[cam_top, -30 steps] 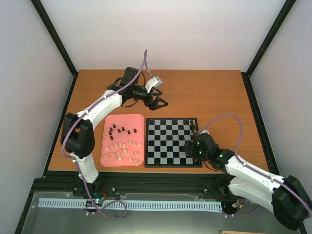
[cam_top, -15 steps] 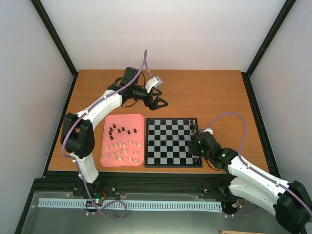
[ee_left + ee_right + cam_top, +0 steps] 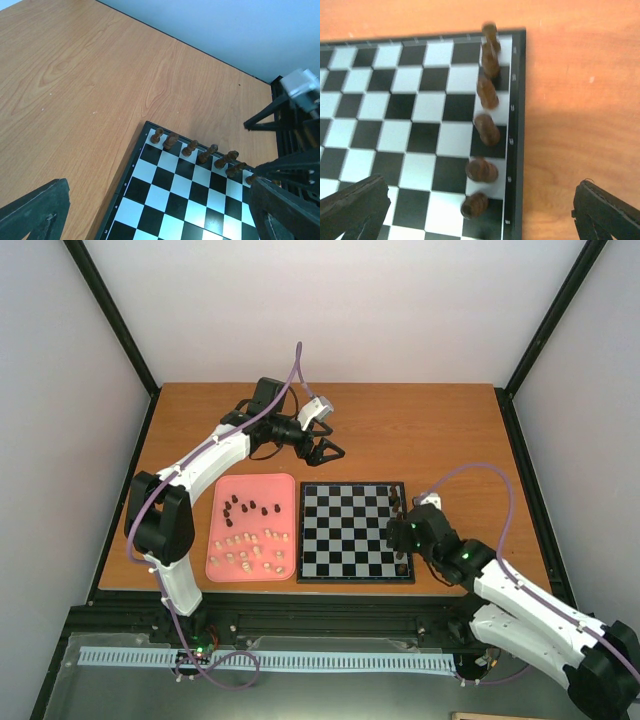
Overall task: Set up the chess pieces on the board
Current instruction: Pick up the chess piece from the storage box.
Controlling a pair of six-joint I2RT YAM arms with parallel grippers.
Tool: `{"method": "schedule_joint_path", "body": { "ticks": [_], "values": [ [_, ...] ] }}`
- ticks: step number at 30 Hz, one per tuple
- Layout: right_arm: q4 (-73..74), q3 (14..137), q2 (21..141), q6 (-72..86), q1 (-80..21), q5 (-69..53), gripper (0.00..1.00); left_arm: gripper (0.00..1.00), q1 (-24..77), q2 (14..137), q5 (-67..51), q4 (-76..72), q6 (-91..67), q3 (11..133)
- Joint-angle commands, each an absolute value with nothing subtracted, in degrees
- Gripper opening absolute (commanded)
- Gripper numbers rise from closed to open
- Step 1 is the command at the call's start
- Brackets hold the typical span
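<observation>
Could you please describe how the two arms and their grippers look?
The left arm and right arm have white links and black joints, each trailing a purple cable. The left gripper and right gripper are black, with two angular fingers.

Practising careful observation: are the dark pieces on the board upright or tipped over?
Upright: in the left wrist view, the dark pieces stand in a row along the board edge.

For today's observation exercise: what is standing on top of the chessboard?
A row of dark pieces stands along the right edge of the chessboard. From above, the right arm covers the row's middle, so the full count is hidden.
</observation>
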State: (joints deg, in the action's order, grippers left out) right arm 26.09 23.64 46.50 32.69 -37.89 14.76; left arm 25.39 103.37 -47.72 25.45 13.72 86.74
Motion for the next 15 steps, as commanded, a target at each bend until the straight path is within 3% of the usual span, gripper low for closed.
{"method": "schedule_joint_path", "body": {
  "ticks": [1, 11, 15],
  "values": [
    [29.14, 30.39, 45.46, 28.8, -37.44, 20.38, 1.0, 1.0, 25.14, 102.05, -47.07, 26.44, 13.79, 90.18],
    [25.73, 44.39, 56.63, 21.43, -38.06, 15.54, 1.0, 1.0, 23.95, 94.12, -38.83, 29.2, 10.14, 92.34],
    [22.99, 50.33, 63.68, 18.61, -43.2, 16.62, 0.99, 1.0, 19.8, 88.58, -34.07, 25.81, 3.56, 90.32]
  ]
}}
